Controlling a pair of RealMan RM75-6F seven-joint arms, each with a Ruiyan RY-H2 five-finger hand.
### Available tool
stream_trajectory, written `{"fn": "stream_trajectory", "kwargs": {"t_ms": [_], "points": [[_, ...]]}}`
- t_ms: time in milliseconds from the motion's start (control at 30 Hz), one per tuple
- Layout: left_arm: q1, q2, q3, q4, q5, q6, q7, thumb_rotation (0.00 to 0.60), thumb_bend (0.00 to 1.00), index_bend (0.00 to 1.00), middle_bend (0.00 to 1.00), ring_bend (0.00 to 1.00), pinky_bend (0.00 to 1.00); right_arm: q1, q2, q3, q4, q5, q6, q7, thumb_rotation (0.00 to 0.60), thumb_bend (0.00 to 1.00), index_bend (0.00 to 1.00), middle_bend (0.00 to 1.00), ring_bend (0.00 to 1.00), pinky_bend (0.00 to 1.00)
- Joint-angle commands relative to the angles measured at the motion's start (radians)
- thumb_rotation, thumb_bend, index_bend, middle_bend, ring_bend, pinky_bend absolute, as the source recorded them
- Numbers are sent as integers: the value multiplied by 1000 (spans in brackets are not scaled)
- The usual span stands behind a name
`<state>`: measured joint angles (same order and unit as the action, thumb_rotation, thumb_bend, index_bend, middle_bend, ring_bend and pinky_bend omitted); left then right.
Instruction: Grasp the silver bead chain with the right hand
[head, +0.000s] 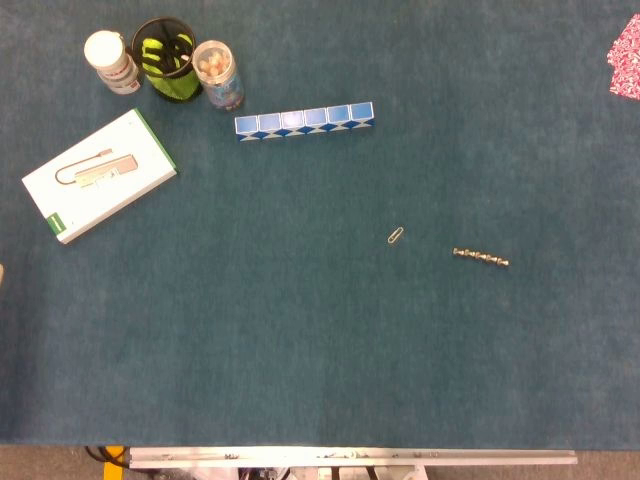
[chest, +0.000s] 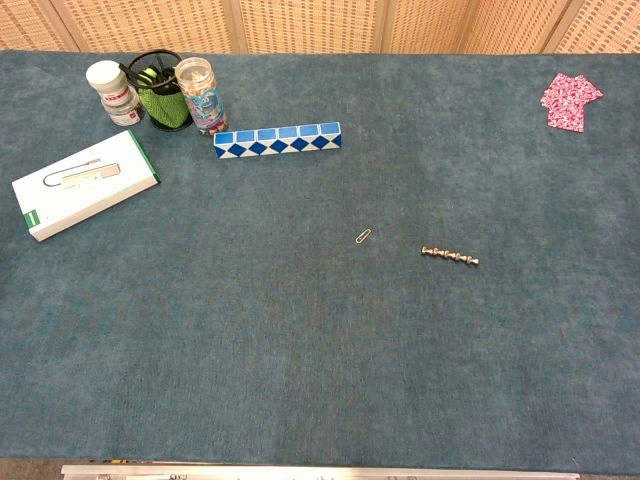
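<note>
The teal felt-covered counter (head: 300, 340) fills both views, its near edge bordered by a metal rail and its far edge meeting a woven panel wall in the chest view. A white flat box with a green edge (head: 98, 175) lies at far left. A blue-and-white segmented snake puzzle bar (head: 305, 121) lies straight, left to right, right of a black mesh pen cup (head: 165, 60), a white-capped bottle (head: 111, 60) and a clear jar of small items (head: 217, 74). A pink patterned packet (chest: 570, 101) sits at far right. The silver bead chain (head: 480, 257) lies right of centre, open felt all round; a small paperclip (head: 397, 236) is near its left. Neither hand is in view, so their state cannot be told
</note>
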<state>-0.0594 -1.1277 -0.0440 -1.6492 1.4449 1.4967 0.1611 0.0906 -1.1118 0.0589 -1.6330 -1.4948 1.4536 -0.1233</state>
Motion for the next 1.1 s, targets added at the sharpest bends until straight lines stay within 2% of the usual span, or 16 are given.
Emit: {"fn": "stream_trajectory", "kwargs": {"t_ms": [33,267,367,433,533,667,767,900,1100], "points": [[0,1,1,-5,-6,-5,4,589,239,20,71,83,44,2,1,1,-1,1,-3,-1,600,60,254,364,287,440],[1,2,3,-2,3,-1,-5,599,239,20,72,83,45,14,11,3,-17,-30,3,12,600,61,264,385,329,465],[0,6,8,-8,-2,-16,-8,599,239,20,76,83,44,29,15,1,-30,-52,-9,22,600,61,291,414,389,506],[-3,9,11,-15,-4,-26,-6,600,239,20,78,83,44,47,22,-3,-46,-66,-35,12,600,61,304,443,451,558],[-5,8,12,-18,1,-26,1,600,239,20,79,84,45,80,28,-5,-76,-81,-82,-23,600,61,332,513,563,711],[0,7,16,-18,10,-15,2,600,239,20,81,84,45,122,25,-2,-120,-85,-143,-90,600,62,422,678,739,906],[4,6,19,-11,6,-15,-3,600,239,20,82,84,45,156,18,-4,-143,-73,-203,-145,600,62,473,792,841,978],[13,4,21,-4,9,-4,-16,600,239,20,82,85,45,193,-10,-5,-161,-44,-272,-212,600,115,506,878,936,1000],[23,-4,29,14,11,2,-32,600,239,20,82,85,45,234,-74,-7,-145,-7,-332,-282,600,120,561,923,987,1000]]}}
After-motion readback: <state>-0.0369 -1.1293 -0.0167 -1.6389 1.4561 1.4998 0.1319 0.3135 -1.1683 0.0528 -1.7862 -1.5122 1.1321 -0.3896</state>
